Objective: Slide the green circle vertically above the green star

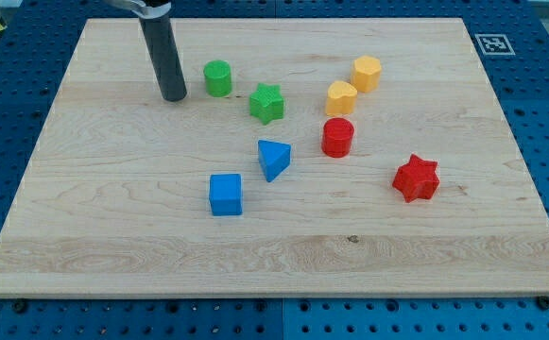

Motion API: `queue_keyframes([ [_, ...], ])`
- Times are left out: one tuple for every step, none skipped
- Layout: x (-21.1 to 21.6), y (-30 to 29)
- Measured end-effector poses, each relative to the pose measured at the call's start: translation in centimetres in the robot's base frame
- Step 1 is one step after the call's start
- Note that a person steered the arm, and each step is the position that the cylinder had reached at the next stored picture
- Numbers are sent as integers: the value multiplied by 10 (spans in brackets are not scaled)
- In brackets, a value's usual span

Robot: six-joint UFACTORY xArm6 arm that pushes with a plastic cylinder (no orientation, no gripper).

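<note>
The green circle (218,77) stands on the wooden board near the view's top, left of centre. The green star (266,103) lies just to its lower right, a small gap between them. My tip (174,96) rests on the board to the left of the green circle, a short gap away, slightly lower in the view. The dark rod rises from it toward the view's top edge.
Two yellow blocks (367,72) (341,97) lie right of the green star. A red cylinder (337,137), a red star (416,178), a blue triangle (273,159) and a blue cube (225,195) lie lower. The board (85,246) sits on a blue perforated table.
</note>
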State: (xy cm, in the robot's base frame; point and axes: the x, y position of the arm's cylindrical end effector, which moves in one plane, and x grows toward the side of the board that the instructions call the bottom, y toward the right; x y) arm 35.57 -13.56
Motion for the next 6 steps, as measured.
queue_keyframes([
  [-14, 7],
  [-12, 30],
  [-11, 53],
  [-11, 80],
  [-18, 98],
  [-43, 102],
])
